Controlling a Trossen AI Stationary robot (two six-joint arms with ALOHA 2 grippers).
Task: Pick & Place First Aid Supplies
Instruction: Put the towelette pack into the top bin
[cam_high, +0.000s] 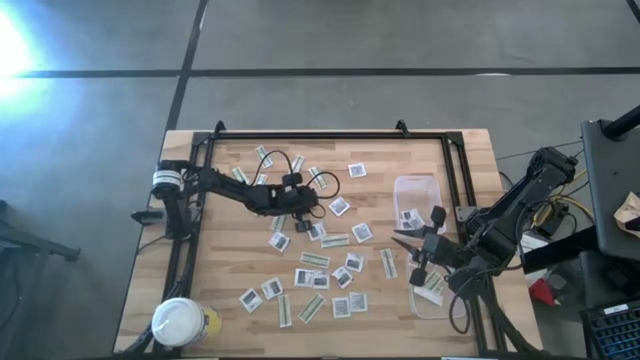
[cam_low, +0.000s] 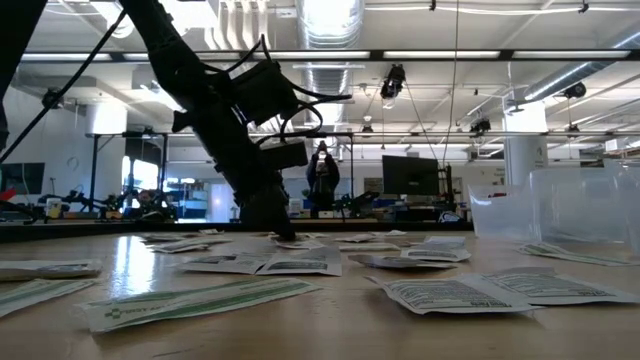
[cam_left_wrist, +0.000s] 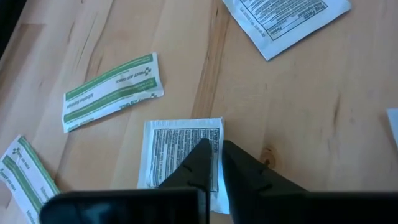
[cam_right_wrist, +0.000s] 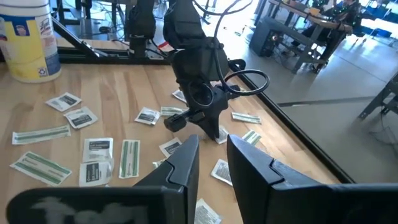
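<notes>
Light wood tabletop (cam_high: 225, 250) carries the first aid supplies, scattered approx. centre: square white packets and narrow green-and-white strips. High view: left gripper (cam_high: 312, 212) is low over the centre of the table, among the packets; right gripper (cam_high: 413, 255) sits right of centre, between two clear tubs, one (cam_high: 414, 198) farther and one (cam_high: 432, 296) nearer. A white-lidded round jar (cam_high: 180, 322) stands at the near left corner. Low view: left arm comes down to the tabletop at mid-distance, tip down among the packets; a green-and-white strip (cam_low: 195, 300) and a printed white packet (cam_low: 450, 293) lie nearest the camera; a clear tub (cam_low: 555, 210) stands at right. A person (cam_low: 322, 172) stands in the room beyond the table. Left wrist view: fingertips (cam_left_wrist: 202, 163) are nearly together, a narrow gap only, w/ tips down on the edge of a square white packet (cam_left_wrist: 180, 158); cannot tell whether the packet is pinched. A green-and-white strip (cam_left_wrist: 112, 90) lies just beside that packet, apart from it. Right wrist view: right fingers (cam_right_wrist: 180, 165) stand partly apart, nothing between them, raised above the table and facing the left arm; packets and strips lie below, and the jar (cam_right_wrist: 28, 37) stands far off.
</notes>
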